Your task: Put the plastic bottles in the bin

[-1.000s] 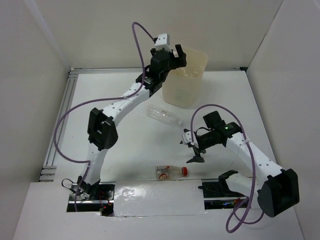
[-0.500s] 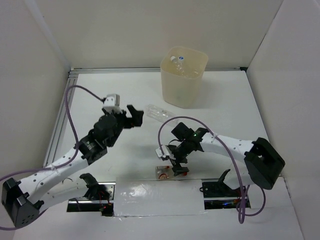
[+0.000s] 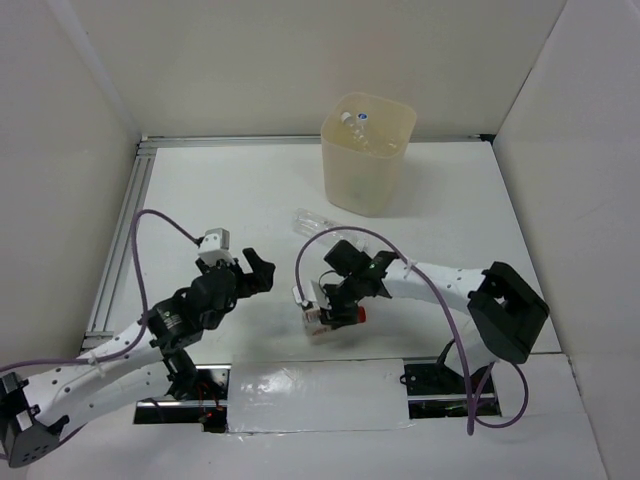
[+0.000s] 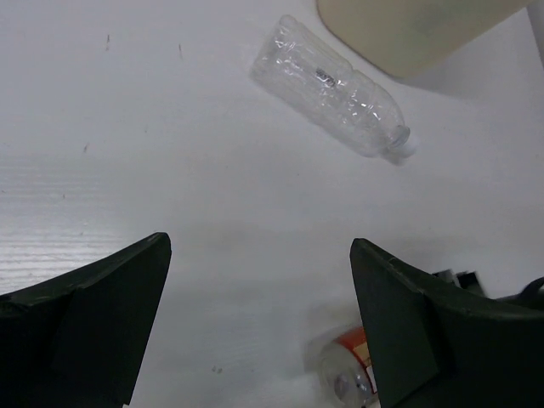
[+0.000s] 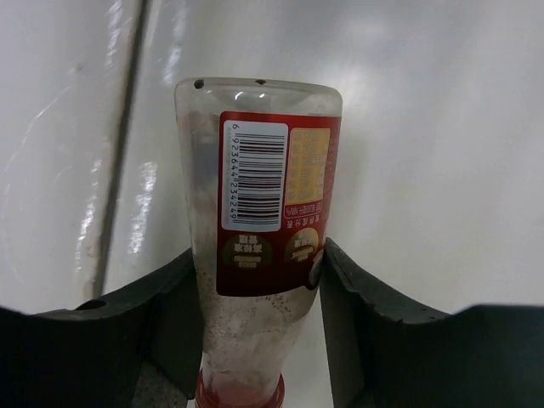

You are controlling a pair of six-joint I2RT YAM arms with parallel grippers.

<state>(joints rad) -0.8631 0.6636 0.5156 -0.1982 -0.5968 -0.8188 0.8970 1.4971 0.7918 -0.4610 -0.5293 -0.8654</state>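
My right gripper (image 3: 336, 306) is shut on the red-capped bottle (image 3: 320, 316) near the table's front middle. In the right wrist view both fingers press the sides of the red-white label of this bottle (image 5: 259, 204), cap toward the wrist. A clear bottle (image 3: 314, 222) lies on its side just in front of the cream bin (image 3: 331, 130), which holds other bottles (image 3: 361, 120). My left gripper (image 3: 256, 272) hangs open and empty left of the held bottle. Its wrist view shows the clear bottle (image 4: 333, 87) ahead, the bin (image 4: 408, 25) at the top right, and the held bottle's base (image 4: 347, 378) by the right finger.
White walls enclose the table on three sides. A metal rail (image 3: 120, 250) runs along the left edge. A taped white plate (image 3: 310, 390) covers the near edge between the arm bases. The purple cables loop above both arms.
My left arm has drawn back from the bin to the near left, still open. My right gripper came down over the red-capped bottle, shut on it and shifted it slightly away from the front edge.
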